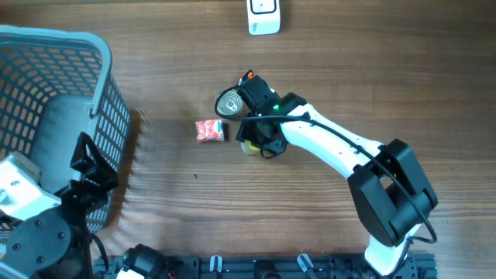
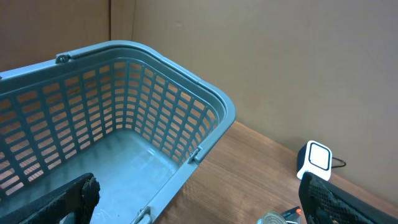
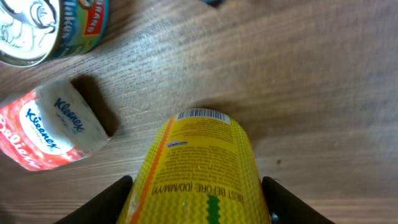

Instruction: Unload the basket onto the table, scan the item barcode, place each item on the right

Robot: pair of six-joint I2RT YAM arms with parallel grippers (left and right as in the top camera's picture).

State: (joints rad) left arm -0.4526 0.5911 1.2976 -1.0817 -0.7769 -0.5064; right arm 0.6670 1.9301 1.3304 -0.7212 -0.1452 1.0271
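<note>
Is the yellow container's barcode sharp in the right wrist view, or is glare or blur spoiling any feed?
Right wrist: yellow container and its barcode sharp, no glare; Kleenex pack throws a dark shadow. Overhead: even light, container mostly hidden under the right arm. Left wrist: basket sharp, own fingers dark.

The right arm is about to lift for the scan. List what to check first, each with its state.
1. The yellow container lies between the right pincer fingers: ok.
2. Grip on it firm: cannot tell.
3. The barcode is in view, uncovered: ok.
4. The Kleenex pack and the tin lie apart from it: ok.
5. The scanner stands at the far table edge: ok.
6. The left pincer is open above the basket, far off: ok.
</note>
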